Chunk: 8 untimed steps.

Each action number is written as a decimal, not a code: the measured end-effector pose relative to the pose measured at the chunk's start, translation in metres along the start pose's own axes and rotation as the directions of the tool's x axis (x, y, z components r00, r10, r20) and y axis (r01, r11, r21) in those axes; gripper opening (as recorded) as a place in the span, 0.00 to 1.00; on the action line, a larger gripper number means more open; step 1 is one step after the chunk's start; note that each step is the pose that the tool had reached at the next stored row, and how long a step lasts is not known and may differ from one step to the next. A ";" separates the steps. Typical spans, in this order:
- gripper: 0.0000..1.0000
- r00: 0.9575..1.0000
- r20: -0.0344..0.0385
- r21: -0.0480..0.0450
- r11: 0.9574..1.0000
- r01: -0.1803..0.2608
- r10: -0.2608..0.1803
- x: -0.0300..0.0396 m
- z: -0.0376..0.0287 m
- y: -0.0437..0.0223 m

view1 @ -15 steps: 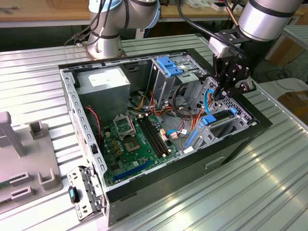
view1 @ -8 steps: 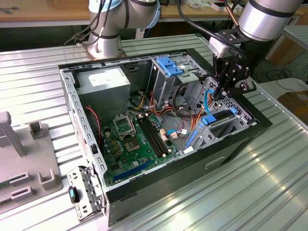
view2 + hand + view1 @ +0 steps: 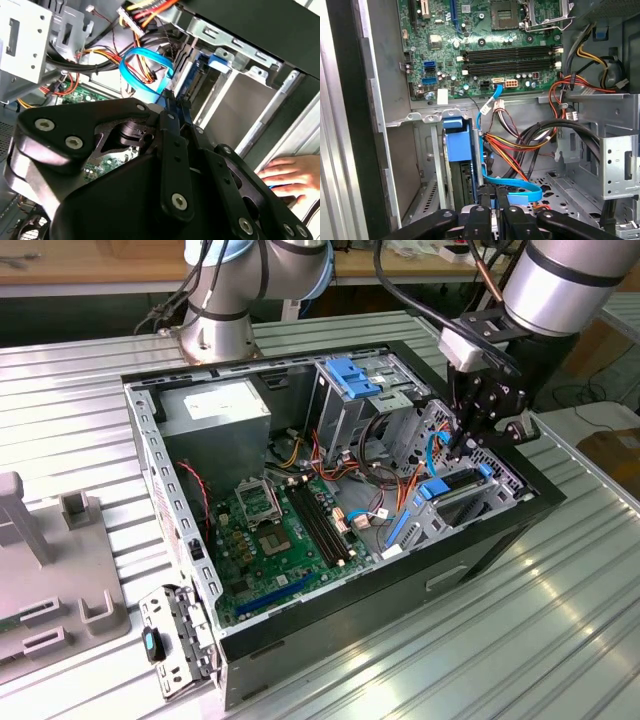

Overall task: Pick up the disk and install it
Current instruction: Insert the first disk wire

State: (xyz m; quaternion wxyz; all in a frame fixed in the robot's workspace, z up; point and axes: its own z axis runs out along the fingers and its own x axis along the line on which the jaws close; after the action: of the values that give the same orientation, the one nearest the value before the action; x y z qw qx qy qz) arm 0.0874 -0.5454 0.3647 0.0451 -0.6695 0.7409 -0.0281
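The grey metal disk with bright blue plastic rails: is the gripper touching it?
Cannot tell. In the first wrist view the gripper is close beside the disk, but neither contact nor gap is plain.

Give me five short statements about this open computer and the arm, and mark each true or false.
1. A blue cable loops beside the gripper. True.
2. The gripper hangs over the power supply. False: it is at the far end of the case, on the exterior view's right, above the drive bays.
3. The motherboard lies uncovered. True.
4. The disk lies outside the case. False: it stands on edge in a bay inside the case, close to the gripper.
5. A hand shows in the second wrist view. True.
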 end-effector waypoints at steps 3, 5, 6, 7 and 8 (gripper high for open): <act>0.16 1.000 0.000 0.001 1.000 0.002 -0.002 0.0051 -0.0003 0.0020; 0.16 1.000 0.000 0.001 1.000 0.002 -0.002 0.0051 -0.0003 0.0020; 0.16 1.000 0.000 0.002 1.000 0.002 -0.002 0.0051 -0.0004 0.0021; 0.16 1.000 0.001 0.003 1.000 0.002 -0.002 0.0057 -0.0005 0.0024; 0.16 1.000 0.005 0.012 1.000 0.003 -0.003 0.0086 -0.0005 0.0030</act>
State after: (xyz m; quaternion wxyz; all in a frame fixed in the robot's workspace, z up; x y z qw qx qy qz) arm 0.0835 -0.5537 0.3646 0.0510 -0.6704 0.7396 -0.0310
